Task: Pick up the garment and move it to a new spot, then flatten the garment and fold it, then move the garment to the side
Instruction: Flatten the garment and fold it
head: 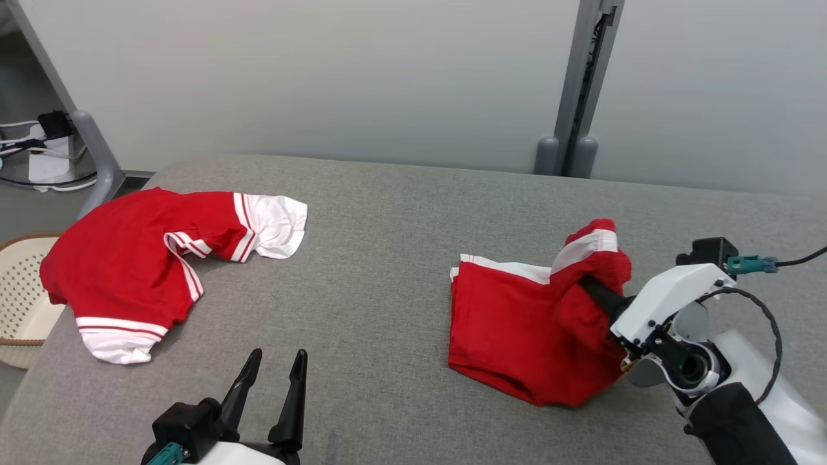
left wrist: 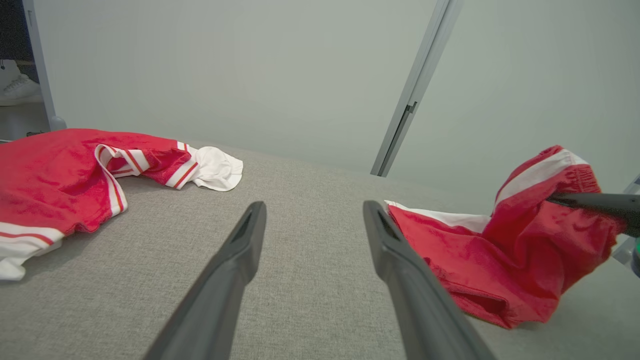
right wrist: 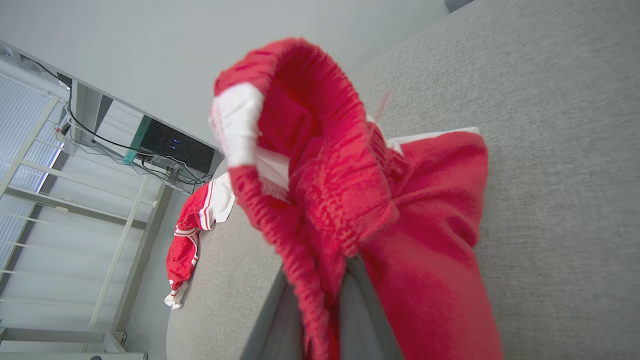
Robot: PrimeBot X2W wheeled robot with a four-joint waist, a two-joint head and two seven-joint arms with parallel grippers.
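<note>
The garment [head: 517, 323] is a pair of red shorts with a white band, lying at the right of the grey padded table [head: 387, 213]. My right gripper [head: 591, 287] is shut on its right side and lifts a bunched fold off the surface, while the rest lies on the table. In the right wrist view the garment [right wrist: 350, 190] drapes over my right gripper [right wrist: 325, 270], hiding the fingertips. My left gripper [head: 278, 354] stands open near the front edge with nothing between its fingers. In the left wrist view my left gripper [left wrist: 315, 205] points at bare table, with the garment [left wrist: 500, 260] to its right.
A second red and white garment [head: 129, 258] lies crumpled at the table's left. A cream perforated basket [head: 19, 290] sits beyond the left edge. A grey post [head: 581, 84] stands against the wall behind. Cables and a power strip [head: 45, 129] lie at far left.
</note>
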